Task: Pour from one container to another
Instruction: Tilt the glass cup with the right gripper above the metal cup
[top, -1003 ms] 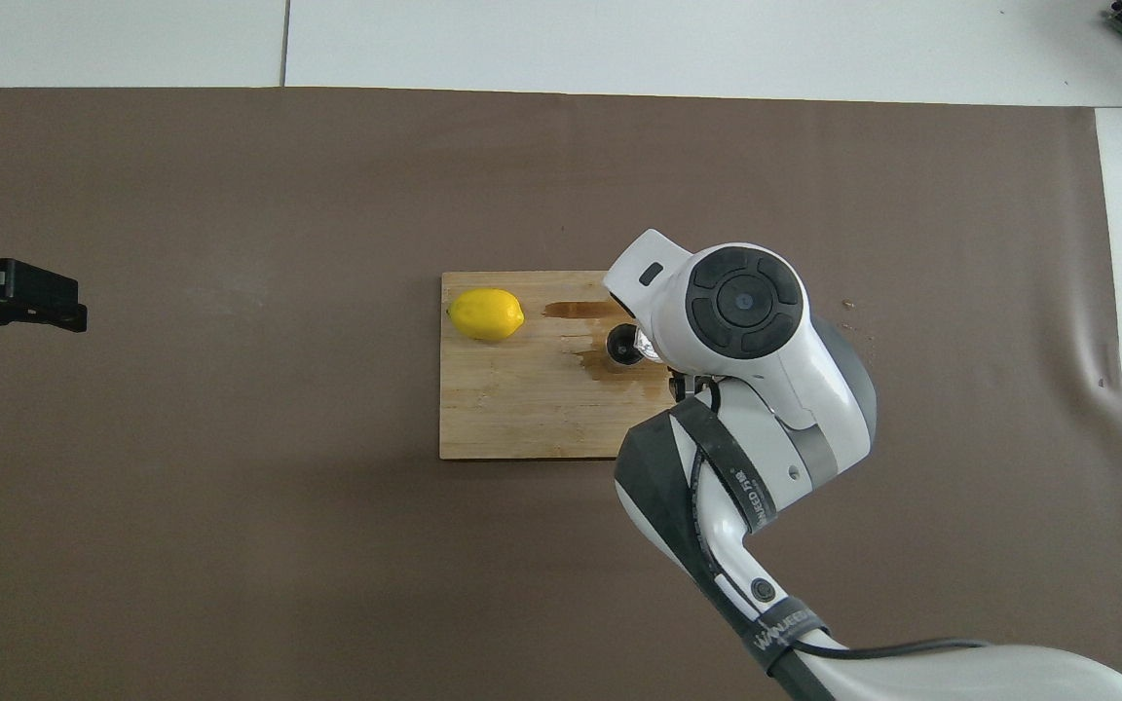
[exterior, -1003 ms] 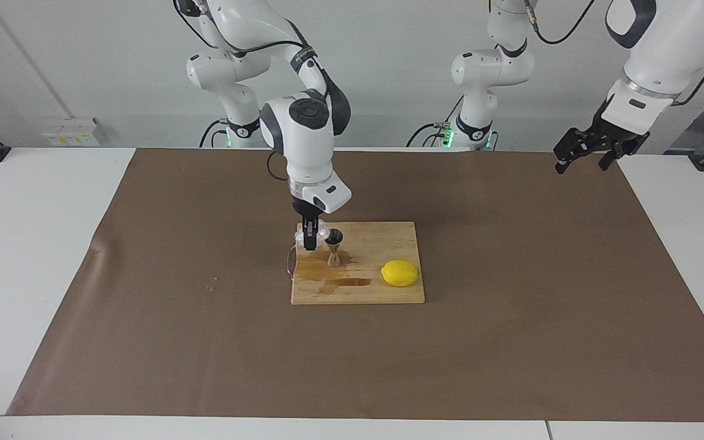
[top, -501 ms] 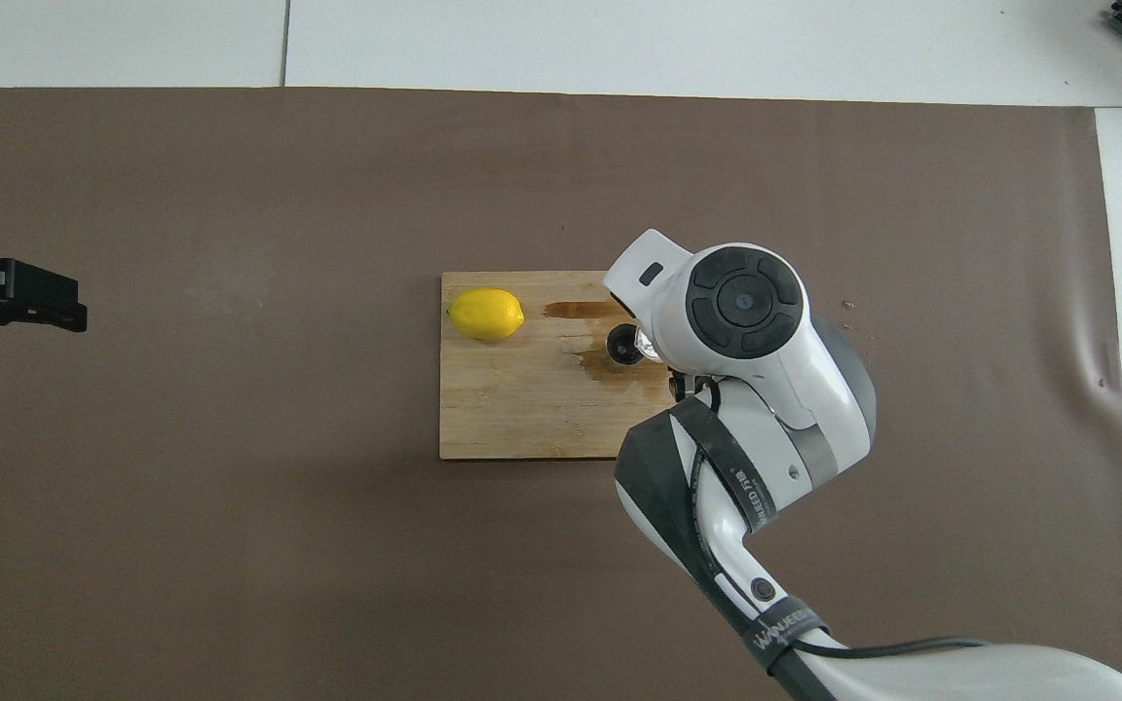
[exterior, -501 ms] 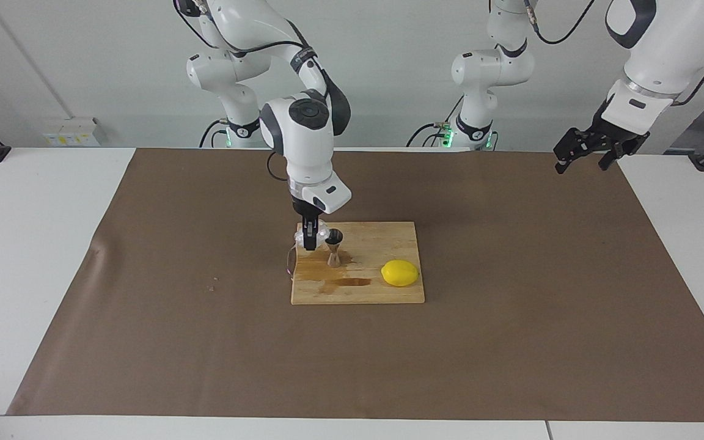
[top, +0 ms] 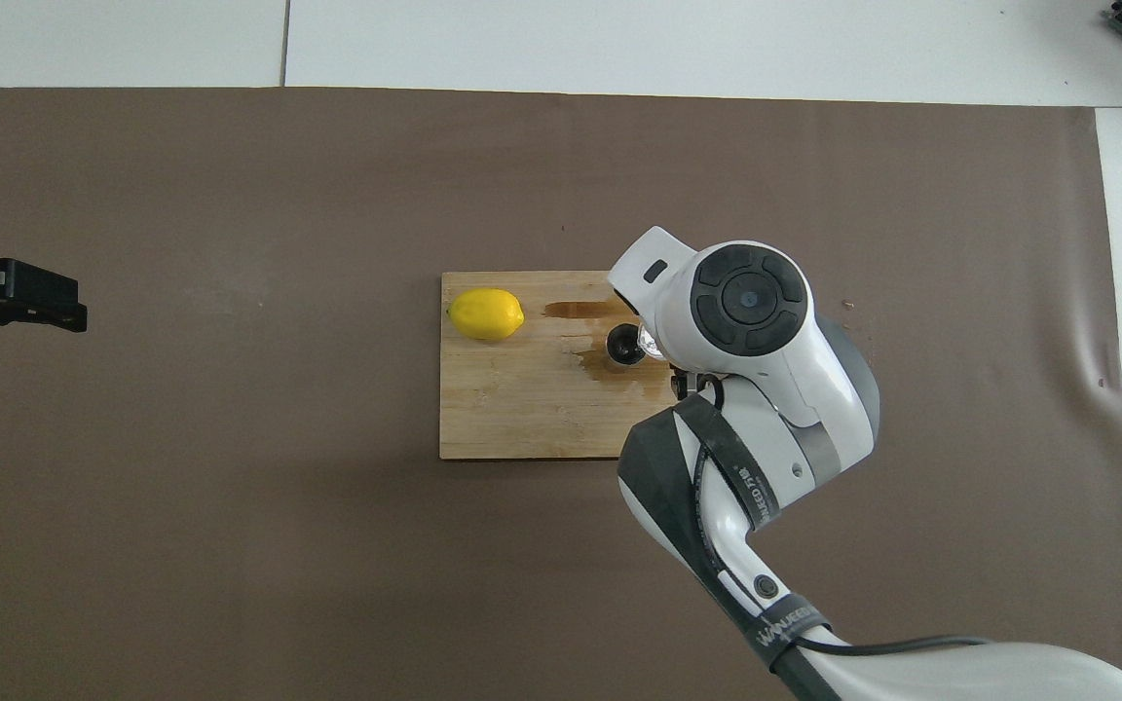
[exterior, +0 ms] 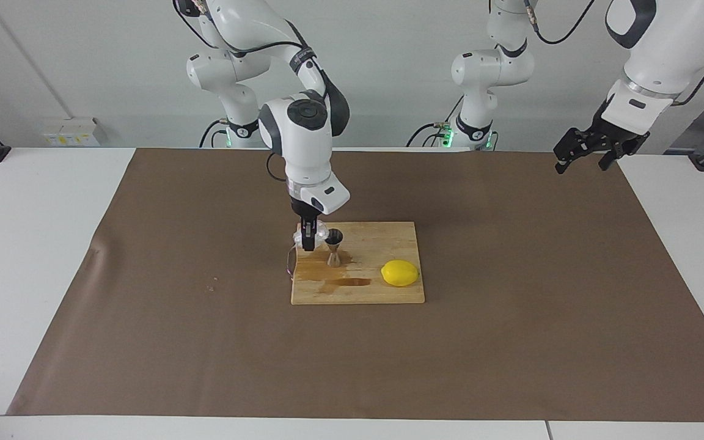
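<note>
The clear glass cup (exterior: 322, 233) is tilted on its side in my right gripper (exterior: 309, 242), which is shut on it just above the wooden board (exterior: 388, 241). The cup's mouth points at the top of the steel jigger (exterior: 334, 247), which stands upright on the board beside it. In the overhead view the right wrist hides the gripper; only the jigger's top (top: 622, 345) and a bit of the cup (top: 647, 343) show. My left gripper (exterior: 589, 157) is open and empty, waiting in the air over the left arm's end of the table.
A yellow lemon (exterior: 399, 272) lies on the board toward the left arm's end. Dark wet stains (exterior: 340, 281) spread on the board around and farther from the robots than the jigger. A brown mat (exterior: 511, 342) covers the table.
The right wrist has shifted very slightly; the cup stays tilted at the jigger. The left arm has not moved.
</note>
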Action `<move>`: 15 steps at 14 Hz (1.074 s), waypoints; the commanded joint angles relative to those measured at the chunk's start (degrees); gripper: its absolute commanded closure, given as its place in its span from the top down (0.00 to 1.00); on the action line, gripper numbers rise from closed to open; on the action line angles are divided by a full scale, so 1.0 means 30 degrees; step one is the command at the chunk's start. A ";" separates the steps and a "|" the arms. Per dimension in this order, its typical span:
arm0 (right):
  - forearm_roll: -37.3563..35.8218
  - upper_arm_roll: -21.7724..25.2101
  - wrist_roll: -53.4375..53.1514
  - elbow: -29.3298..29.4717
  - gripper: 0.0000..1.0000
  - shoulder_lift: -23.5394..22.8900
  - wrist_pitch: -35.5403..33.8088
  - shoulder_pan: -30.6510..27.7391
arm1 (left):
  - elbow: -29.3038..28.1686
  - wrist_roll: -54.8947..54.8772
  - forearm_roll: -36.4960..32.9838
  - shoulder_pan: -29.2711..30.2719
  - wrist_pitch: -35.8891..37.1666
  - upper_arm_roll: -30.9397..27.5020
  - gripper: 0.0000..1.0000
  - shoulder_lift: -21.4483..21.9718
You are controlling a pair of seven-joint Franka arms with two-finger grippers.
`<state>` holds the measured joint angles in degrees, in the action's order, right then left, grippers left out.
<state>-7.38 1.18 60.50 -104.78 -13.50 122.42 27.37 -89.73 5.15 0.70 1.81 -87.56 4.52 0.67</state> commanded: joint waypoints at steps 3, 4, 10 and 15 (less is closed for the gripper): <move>-0.0089 -0.0099 -0.0478 0.0004 0.37 0.0075 0.0327 -0.0479 | -0.0443 0.0070 -0.0117 0.0070 0.0152 0.0046 1.00 0.0450; 0.0346 -0.0070 -0.0420 0.0005 0.37 0.0104 0.0356 -0.0481 | -0.0414 0.0070 -0.0117 0.0070 0.0152 0.0046 1.00 0.0450; 0.1697 -0.0099 -0.0449 0.0326 0.37 0.0133 0.0357 -0.0540 | -0.0443 0.0070 -0.0117 0.0070 0.0152 0.0046 1.00 0.0450; 0.2489 -0.0070 -0.0362 0.0444 0.37 0.0309 0.0328 -0.0714 | -0.0443 0.0070 -0.0117 0.0099 0.0152 0.0046 1.00 0.0450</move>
<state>-1.03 1.29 60.08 -103.35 -13.33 122.74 26.21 -89.73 5.15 0.70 1.81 -87.55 4.52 0.67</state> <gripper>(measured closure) 0.493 0.000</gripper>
